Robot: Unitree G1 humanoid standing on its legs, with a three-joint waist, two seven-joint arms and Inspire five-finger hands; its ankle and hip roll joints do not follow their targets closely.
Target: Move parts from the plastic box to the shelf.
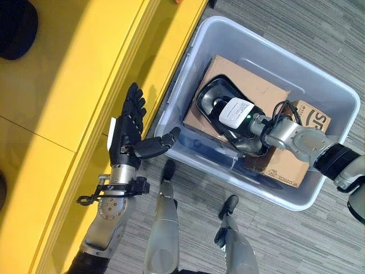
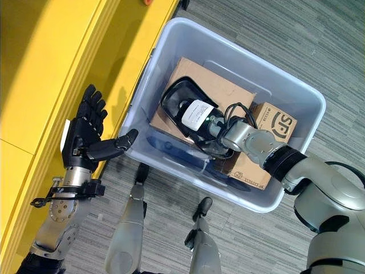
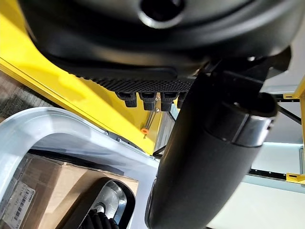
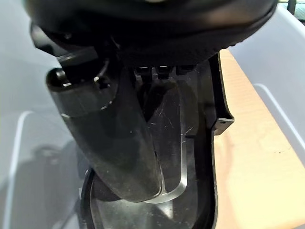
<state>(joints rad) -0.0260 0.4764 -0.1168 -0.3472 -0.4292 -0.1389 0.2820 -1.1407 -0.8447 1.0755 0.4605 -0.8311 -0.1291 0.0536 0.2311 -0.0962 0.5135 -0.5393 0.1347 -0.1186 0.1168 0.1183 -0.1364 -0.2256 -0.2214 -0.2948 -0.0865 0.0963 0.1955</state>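
Where grey carpet point(image 1: 319, 34) meets yellow shelf point(image 1: 68, 74), plastic box point(image 1: 333, 91).

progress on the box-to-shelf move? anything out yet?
Done: nothing visibly moved; the yellow shelf beside the plastic box carries dark objects. In hand: the right hand is inside the box on the black part, grip unclear. The left hand is open by the shelf edge. Left: lifting the black part out, plus the cardboard boxes.

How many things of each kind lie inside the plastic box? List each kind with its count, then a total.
Cardboard boxes: 2, a large flat one and a smaller one.
Black part under the right hand: 1.
Total: 3.
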